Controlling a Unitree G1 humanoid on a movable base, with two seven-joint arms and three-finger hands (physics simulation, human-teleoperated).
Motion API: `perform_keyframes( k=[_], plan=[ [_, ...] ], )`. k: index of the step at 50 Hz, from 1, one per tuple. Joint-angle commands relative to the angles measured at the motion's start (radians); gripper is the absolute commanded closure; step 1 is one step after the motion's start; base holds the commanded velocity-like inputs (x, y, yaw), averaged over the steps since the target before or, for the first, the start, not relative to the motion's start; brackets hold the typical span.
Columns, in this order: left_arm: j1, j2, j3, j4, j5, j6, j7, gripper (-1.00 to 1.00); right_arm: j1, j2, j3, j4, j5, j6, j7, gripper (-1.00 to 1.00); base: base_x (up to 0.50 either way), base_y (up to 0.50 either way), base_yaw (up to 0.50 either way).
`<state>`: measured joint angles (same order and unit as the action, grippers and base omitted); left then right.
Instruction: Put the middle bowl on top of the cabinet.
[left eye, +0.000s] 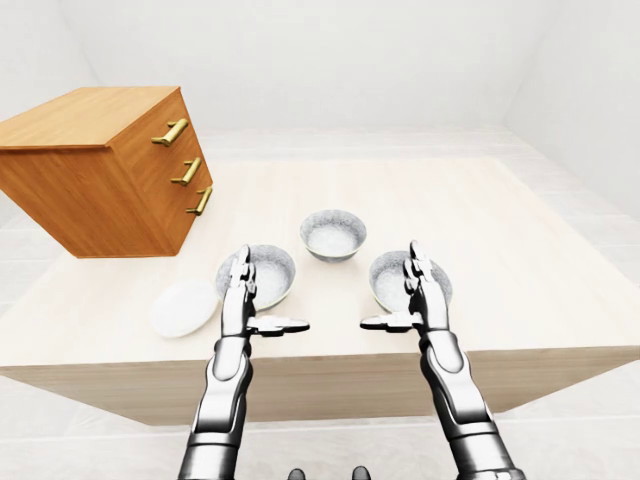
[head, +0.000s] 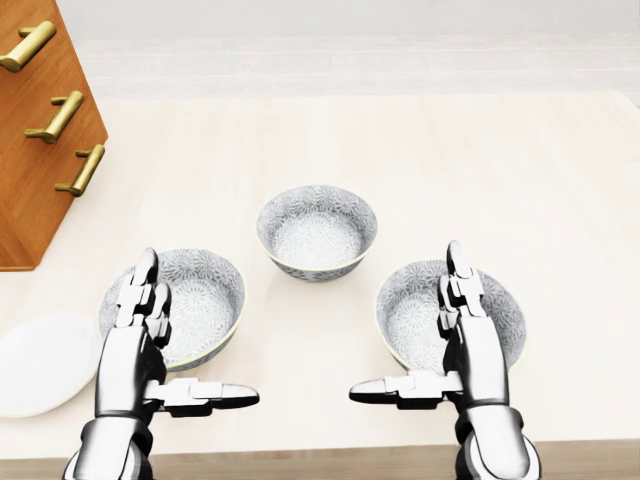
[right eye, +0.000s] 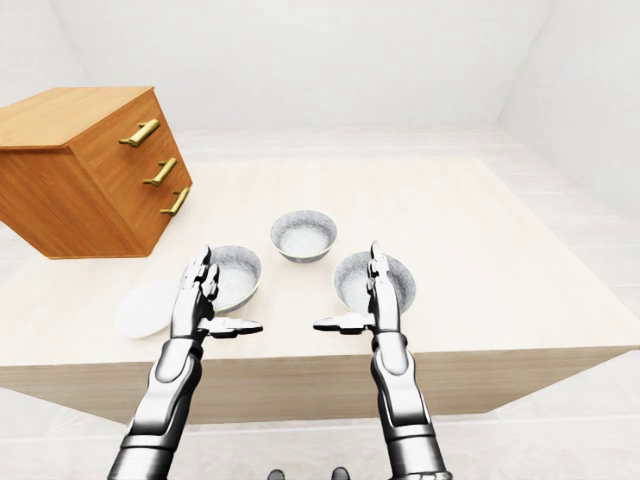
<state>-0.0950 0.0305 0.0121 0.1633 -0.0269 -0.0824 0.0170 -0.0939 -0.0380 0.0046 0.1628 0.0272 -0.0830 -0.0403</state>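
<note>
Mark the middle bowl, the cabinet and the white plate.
middle bowl (head: 317, 232), head view, inner floor.
cabinet (left eye: 85, 113), left-eye view, top surface.
white plate (head: 40, 362), head view, centre of its face.

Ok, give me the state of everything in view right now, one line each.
Middle bowl: upright, empty, on the table, untouched.
Left bowl: upright, empty, partly behind the left hand.
Right bowl: upright, empty, partly behind the right hand.
Plate: flat on the table, empty.
Cabinet: three drawers shut, nothing on top.
Left hand: open, holding nothing.
Right hand: open, holding nothing.
</note>
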Motion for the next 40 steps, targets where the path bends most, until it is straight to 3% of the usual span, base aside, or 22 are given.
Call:
perform_keyframes(
  k=[1, 2, 5, 7, 28, 33, 40],
  plan=[
    [0.089, 0.036, -0.018, -0.142, -0.046, 0.070, -0.009, -1.00, 0.096, -0.056, 0.030, -0.165, 0.067, 0.074, 0.001, -1.00, 0.00, 0.00, 0.00],
    [0.092, 0.030, -0.013, -0.156, -0.040, 0.080, -0.013, -1.00, 0.095, -0.046, 0.020, -0.163, 0.057, 0.074, 0.012, -1.00, 0.00, 0.00, 0.00],
    [0.090, 0.016, 0.002, -0.143, -0.028, 0.072, -0.032, -1.00, 0.093, -0.024, -0.002, -0.157, 0.033, 0.073, 0.033, -1.00, 0.00, 0.00, 0.00],
    [0.094, 0.009, 0.007, -0.162, -0.020, 0.086, -0.036, -1.00, 0.093, -0.013, -0.012, -0.160, 0.023, 0.075, 0.043, -1.00, 0.00, 0.00, 0.00],
    [0.087, -0.010, 0.028, -0.145, 0.002, 0.073, -0.054, -1.00, 0.104, 0.018, -0.038, -0.206, -0.020, 0.063, 0.079, -1.00, 0.00, 0.00, 0.00],
    [0.093, -0.011, 0.026, -0.162, 0.002, 0.084, -0.053, -1.00, 0.106, 0.018, -0.038, -0.210, -0.029, 0.058, 0.076, -1.00, 0.00, 0.36, 0.00],
    [0.098, -0.012, 0.025, -0.166, 0.005, 0.078, -0.053, -1.00, 0.112, 0.020, -0.039, -0.224, -0.032, 0.058, 0.076, -1.00, 0.00, 0.42, 0.00]
  ],
)
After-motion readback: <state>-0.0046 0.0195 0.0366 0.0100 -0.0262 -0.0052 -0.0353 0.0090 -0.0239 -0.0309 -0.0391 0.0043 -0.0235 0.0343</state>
